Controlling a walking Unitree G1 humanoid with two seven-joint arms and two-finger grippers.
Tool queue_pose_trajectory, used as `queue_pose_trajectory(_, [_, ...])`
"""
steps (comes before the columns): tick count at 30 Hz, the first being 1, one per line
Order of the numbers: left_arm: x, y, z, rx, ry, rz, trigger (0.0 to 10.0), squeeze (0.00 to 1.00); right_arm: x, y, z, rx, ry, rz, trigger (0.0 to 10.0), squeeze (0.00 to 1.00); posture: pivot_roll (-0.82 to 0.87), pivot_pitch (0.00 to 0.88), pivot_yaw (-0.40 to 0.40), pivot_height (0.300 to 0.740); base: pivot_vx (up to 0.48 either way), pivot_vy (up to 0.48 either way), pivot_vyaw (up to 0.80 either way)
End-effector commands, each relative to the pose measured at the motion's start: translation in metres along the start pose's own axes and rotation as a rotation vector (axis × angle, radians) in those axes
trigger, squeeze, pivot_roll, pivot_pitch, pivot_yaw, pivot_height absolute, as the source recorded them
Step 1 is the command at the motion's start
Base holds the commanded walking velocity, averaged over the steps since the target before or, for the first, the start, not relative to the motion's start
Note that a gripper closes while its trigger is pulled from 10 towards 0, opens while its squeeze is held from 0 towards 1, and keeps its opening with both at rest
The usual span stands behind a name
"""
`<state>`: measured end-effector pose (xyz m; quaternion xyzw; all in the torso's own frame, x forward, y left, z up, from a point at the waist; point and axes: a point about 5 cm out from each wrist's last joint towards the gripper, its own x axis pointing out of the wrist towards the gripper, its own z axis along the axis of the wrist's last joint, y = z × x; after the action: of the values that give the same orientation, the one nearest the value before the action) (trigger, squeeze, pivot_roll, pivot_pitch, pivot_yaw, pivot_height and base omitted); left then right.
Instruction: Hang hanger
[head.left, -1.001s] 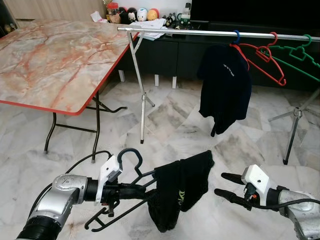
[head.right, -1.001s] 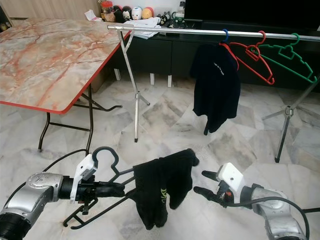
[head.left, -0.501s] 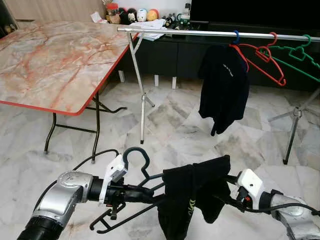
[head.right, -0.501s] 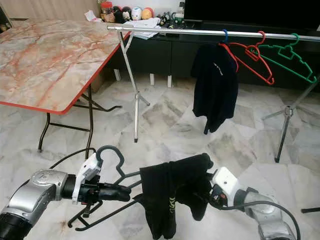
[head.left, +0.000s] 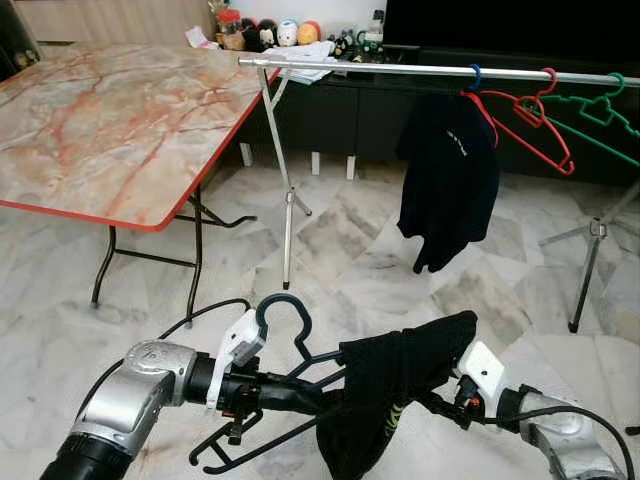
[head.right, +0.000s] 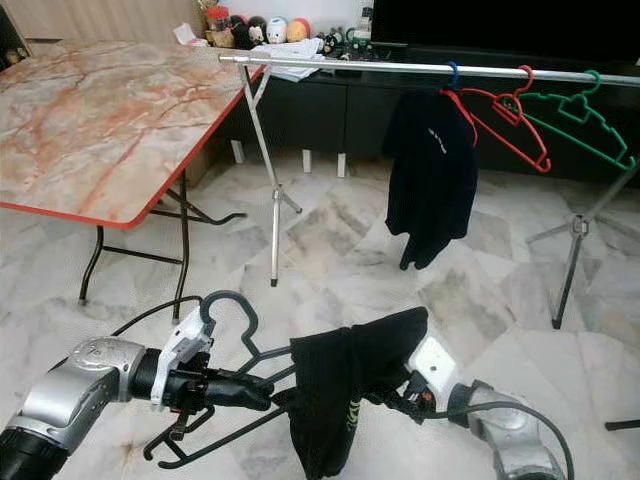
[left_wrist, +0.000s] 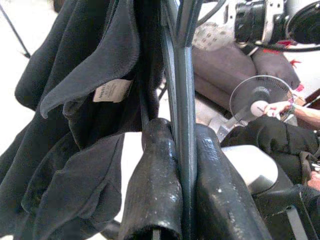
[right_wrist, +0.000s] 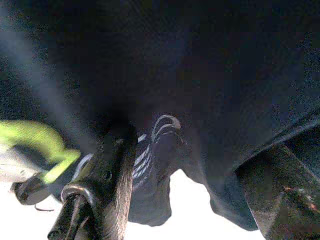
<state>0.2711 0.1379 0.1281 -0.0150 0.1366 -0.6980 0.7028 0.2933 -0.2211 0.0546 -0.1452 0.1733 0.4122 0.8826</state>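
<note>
Low in the frame, the left gripper (head.left: 300, 392) has its fingers (left_wrist: 160, 165) clamped on the bar of the dark hanger (head.left: 285, 345), whose hook curls upward at lower centre, with a black garment (head.left: 395, 385) draped over it. A second ago the right gripper (head.left: 445, 395) hung apart at the lower right with its fingers spread; it has since moved in under the cloth's right edge, and the wrist view shows its fingers (right_wrist: 112, 170) parted around the fabric, not yet closed. That suggests the garment is being steadied or straightened before hanging. The silver rail (head.left: 400, 70) crosses the top of the frame, well apart from the hanger, already carrying a dark shirt (head.left: 450, 170), a red hanger (head.left: 530, 125) and a green hanger (head.left: 600, 115).
</note>
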Motion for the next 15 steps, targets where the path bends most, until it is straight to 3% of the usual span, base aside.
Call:
queue_pose_trajectory(1, [0.0061,-0.0049,0.0111,0.047,-0.032,-0.055,0.0,0.0,0.0033,0.0003,0.0013,0.014,-0.015,-0.009,10.0,0.0,0.01,0.103,0.052,0.74,0.0,0.0,0.0])
queue_pose_trajectory(6, [0.0095,-0.0058,0.0132,0.052,-0.037,-0.065,0.0,0.0,0.0062,-0.0015,0.0053,0.062,-0.061,-0.031,10.0,0.0,0.01,0.104,0.053,0.74,0.0,0.0,0.0])
queue_pose_trajectory(7, [0.0103,-0.006,0.0136,0.053,-0.038,-0.068,0.0,0.0,0.0066,-0.0014,0.0055,0.064,-0.064,-0.03,5.6,0.0,0.01,0.104,0.053,0.74,0.0,0.0,0.0])
queue_pose_trajectory(8, [0.0115,-0.0067,0.0145,0.054,-0.041,-0.072,0.0,0.0,0.0075,-0.0006,0.0054,0.065,-0.065,-0.025,0.0,0.0,0.02,0.108,0.052,0.74,0.0,0.0,0.0])
queue_pose_trajectory(15, [0.0149,-0.0081,0.0156,0.053,-0.049,-0.081,0.0,0.0,0.01,0.0017,0.0051,0.07,-0.074,-0.019,0.0,0.0,0.02,0.116,0.051,0.74,0.0,0.0,0.0])
